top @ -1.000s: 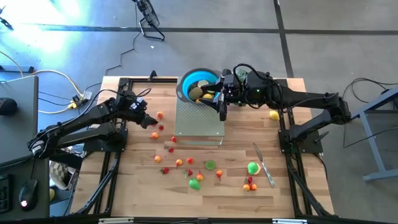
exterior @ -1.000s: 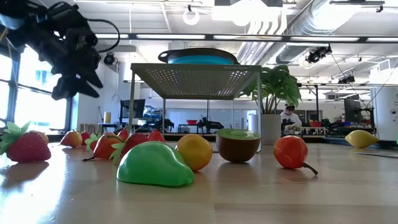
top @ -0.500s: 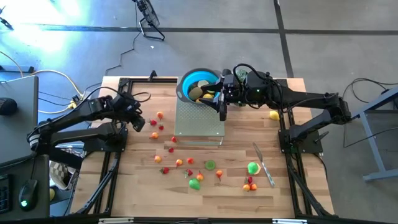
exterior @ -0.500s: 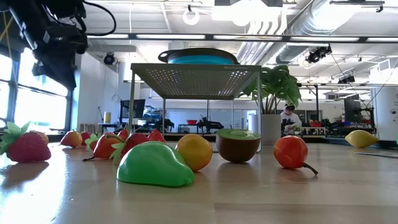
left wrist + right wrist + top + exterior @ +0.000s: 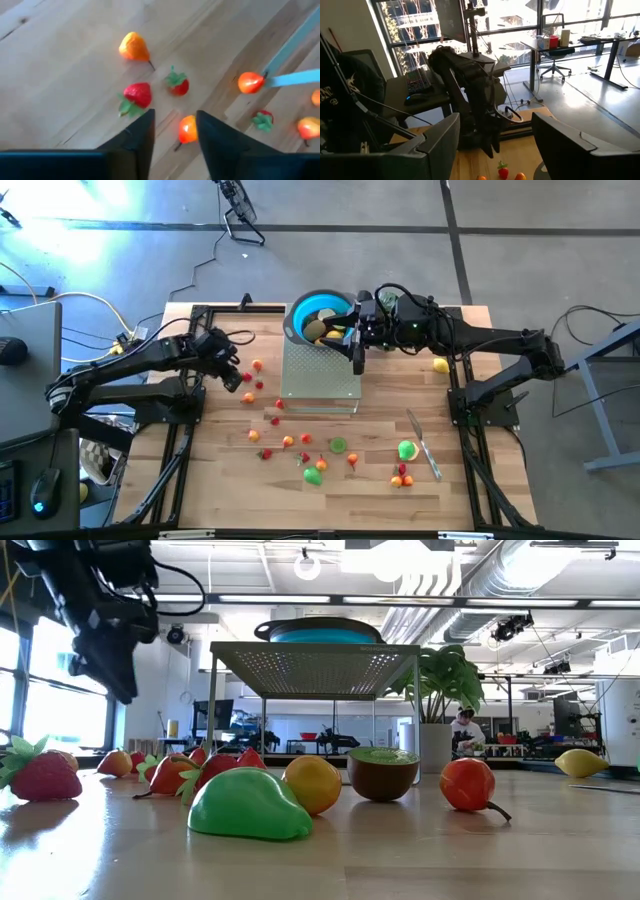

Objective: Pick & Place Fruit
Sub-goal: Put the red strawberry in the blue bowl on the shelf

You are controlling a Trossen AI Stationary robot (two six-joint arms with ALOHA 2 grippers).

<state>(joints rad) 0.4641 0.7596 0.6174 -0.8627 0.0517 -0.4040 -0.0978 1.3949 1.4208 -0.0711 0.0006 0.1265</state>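
Butcher-block table [image 5: 200, 490] carrying a perforated metal stand [image 5: 320, 375], a blue bowl [image 5: 315, 312] and scattered toy fruit [image 5: 305, 455].

Landmark: the stand, a flat square of punched sheet on thin legs. The round bowl sits at its far edge and holds a few pieces. Most of the glossy moulded fruit lies on the planks left of and in front of the stand. Left gripper [image 5: 234, 376] hangs left of the stand above an orange piece [image 5: 187, 129], fingers spread, holding nothing. Right gripper [image 5: 357, 348] stands at the bowl's rim, fingers apart and empty. A slim silver knife [image 5: 424, 444] lies front right.
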